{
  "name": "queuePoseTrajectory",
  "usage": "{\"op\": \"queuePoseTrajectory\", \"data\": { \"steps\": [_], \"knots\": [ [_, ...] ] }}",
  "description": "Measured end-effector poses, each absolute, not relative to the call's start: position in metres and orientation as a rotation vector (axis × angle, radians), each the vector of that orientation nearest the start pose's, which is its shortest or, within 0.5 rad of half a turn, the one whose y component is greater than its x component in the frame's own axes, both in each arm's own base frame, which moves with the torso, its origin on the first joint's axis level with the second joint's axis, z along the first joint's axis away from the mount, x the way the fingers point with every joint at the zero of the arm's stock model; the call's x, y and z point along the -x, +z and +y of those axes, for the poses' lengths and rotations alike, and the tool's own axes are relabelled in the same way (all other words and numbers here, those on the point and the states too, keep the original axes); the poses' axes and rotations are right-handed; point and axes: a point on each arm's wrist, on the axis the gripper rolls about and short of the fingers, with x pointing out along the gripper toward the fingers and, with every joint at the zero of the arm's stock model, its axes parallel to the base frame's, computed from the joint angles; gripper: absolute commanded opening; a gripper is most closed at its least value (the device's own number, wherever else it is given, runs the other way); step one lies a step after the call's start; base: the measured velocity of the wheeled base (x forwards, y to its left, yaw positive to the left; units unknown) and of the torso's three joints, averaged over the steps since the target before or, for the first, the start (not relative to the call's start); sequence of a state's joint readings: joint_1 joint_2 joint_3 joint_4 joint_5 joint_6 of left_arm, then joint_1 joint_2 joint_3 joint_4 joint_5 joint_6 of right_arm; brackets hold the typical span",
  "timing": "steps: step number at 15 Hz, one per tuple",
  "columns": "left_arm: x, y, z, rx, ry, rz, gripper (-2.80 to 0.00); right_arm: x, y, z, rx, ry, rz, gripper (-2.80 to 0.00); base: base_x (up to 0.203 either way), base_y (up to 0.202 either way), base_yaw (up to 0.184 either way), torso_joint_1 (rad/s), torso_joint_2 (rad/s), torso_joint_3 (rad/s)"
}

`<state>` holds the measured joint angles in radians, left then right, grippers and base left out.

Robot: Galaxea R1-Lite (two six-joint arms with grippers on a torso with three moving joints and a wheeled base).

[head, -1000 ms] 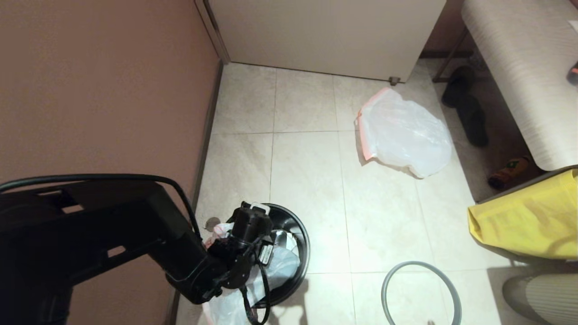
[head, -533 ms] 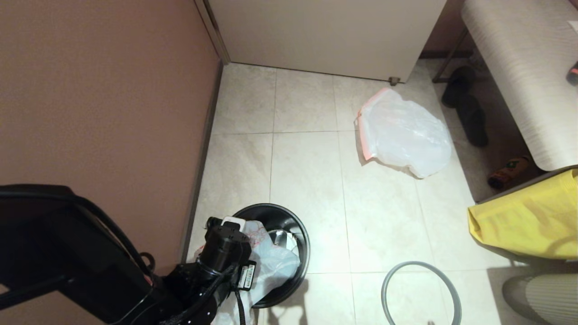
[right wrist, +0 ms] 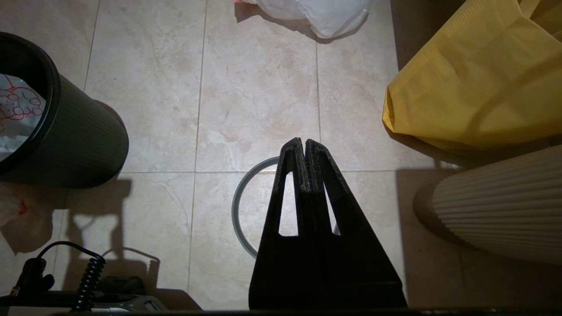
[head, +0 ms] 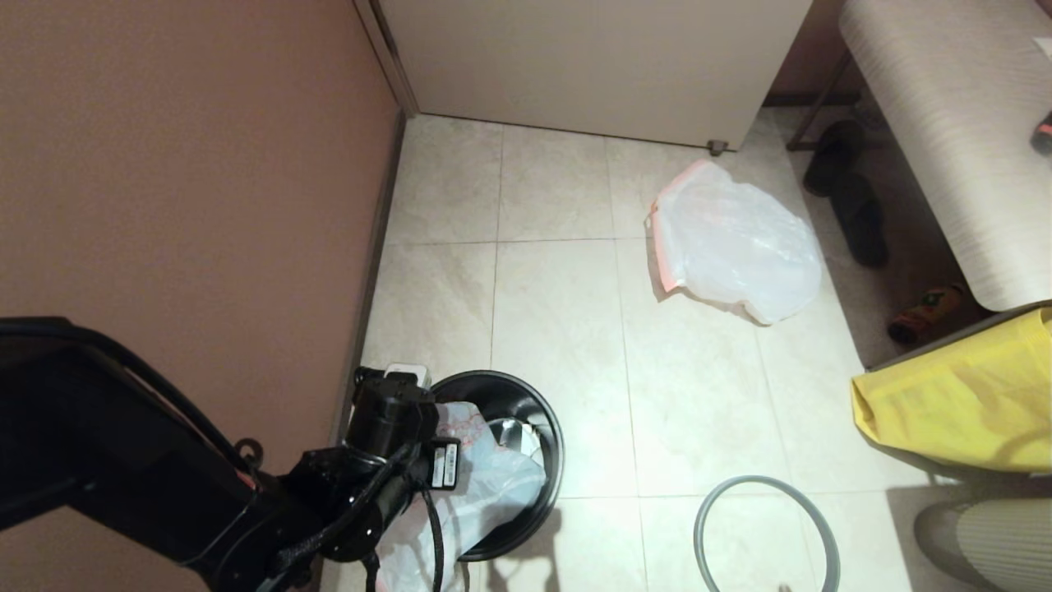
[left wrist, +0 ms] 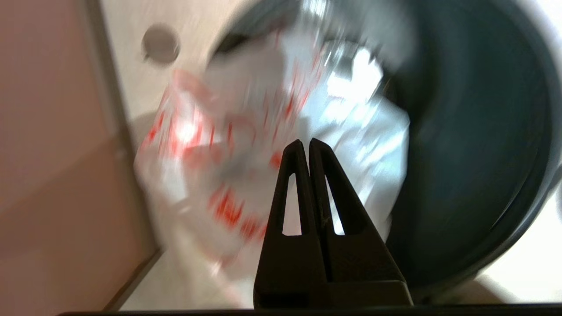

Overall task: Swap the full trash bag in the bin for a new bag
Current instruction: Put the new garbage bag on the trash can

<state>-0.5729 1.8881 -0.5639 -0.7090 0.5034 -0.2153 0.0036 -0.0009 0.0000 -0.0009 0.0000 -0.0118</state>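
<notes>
Starting at my left, the left gripper [left wrist: 309, 145] hangs over the wall side of the bin [head: 538, 411], its jaws pressed together with nothing pinched between them. Just below it sits the full trash bag [head: 481, 485] — see-through white plastic with red printing — which lies partly inside the bin and partly spilled over the near rim onto the floor by the wall. It is crumpled, not spread, and its mouth is not folded over the edge anywhere I can see.

Moving right, the grey hoop [head: 768, 530] that clamps a bag in place lies flat on the tiles, well apart from the bin. Farther back and to the right, the new bag [head: 735, 247] rests on the floor near the white cabinet [head: 592, 66], empty and fairly flat, plain white with a pink-orange hem.

So I judge the first half not done: the old bag is still partly in the bin. What is left is to take the old bag out, then open the new bag, drape its hem around the rim and press the hoop back on (none of the fitting has started).

My right gripper [right wrist: 304, 142] hovers above the hoop, jaws together, holding nothing — beside it slumps a yellow fabric bag [head: 962, 403].
</notes>
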Motion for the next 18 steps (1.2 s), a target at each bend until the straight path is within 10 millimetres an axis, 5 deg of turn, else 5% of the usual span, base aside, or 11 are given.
{"op": "queuePoseTrajectory", "data": {
  "steps": [3,10,14,18],
  "knots": [
    [-0.273,0.108,-0.143,0.011,-0.065,0.442,-2.8,0.023,0.076,0.0,-0.001,0.001,-0.002,-2.8,0.0,0.0,0.0,0.0,0.0,0.0],
    [-0.274,0.164,-0.126,0.119,-0.313,0.359,-2.8,0.024,0.078,0.0,0.103,0.007,0.081,-2.8,0.0,0.0,0.0,0.0,0.0,0.0],
    [-0.264,0.181,-0.122,0.089,-0.28,0.44,-2.8,0.011,0.141,0.0,0.115,0.033,0.157,-2.8,0.0,0.0,0.0,0.0,0.0,0.0],
    [-0.253,0.199,-0.121,0.076,-0.258,0.436,-2.8,-0.062,0.208,0.004,0.11,0.112,0.338,-2.8,0.0,0.0,0.0,0.0,0.0,0.0]
  ]
}}
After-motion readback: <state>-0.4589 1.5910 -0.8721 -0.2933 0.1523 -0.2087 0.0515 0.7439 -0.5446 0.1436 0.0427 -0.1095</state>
